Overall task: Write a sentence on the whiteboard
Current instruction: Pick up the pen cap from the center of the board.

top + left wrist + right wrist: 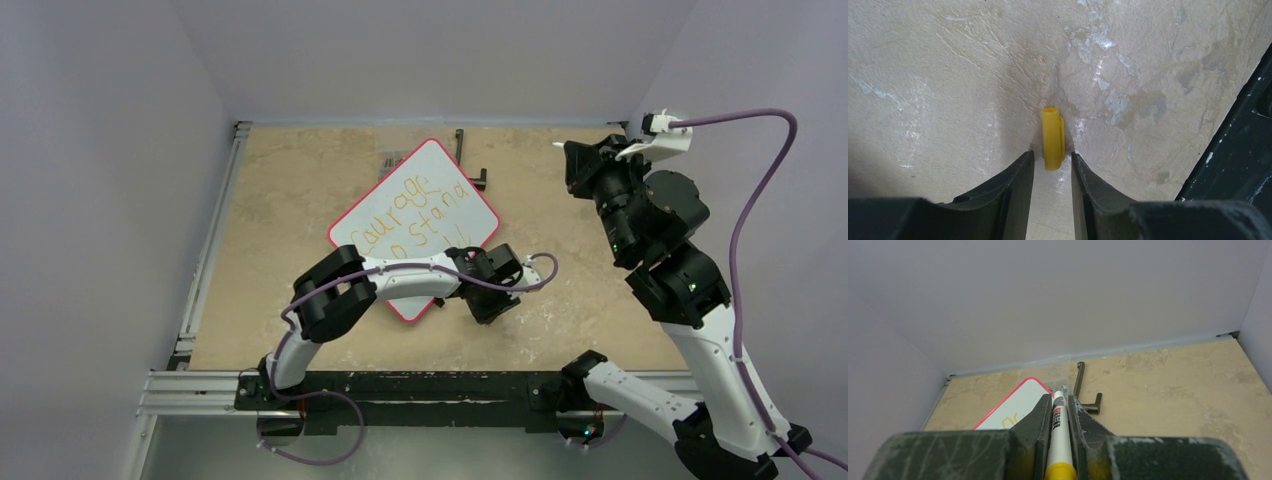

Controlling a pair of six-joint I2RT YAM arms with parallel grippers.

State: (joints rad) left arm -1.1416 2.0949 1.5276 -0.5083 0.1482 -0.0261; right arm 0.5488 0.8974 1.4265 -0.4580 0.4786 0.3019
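Note:
The whiteboard (437,160) lies tilted in the middle of the table, and its red-rimmed corner shows in the right wrist view (1018,395). The sentence (415,210) in orange reads "courage" and "to stand"; my left arm hides the line below. My left gripper (495,300) is low over the table, just right of the board's near corner. It is open, and the near end of a yellow marker cap (1053,135) lies on the table between its fingertips (1053,156). My right gripper (575,165) is raised at the back right, shut on a white marker (1059,435).
A black L-shaped metal bracket (470,165) lies behind the board and also shows in the right wrist view (1083,390). Metal rails run along the left edge (215,230) and the front edge (200,385). Grey walls enclose the table. A dark frame part (1243,135) is in front of the left gripper.

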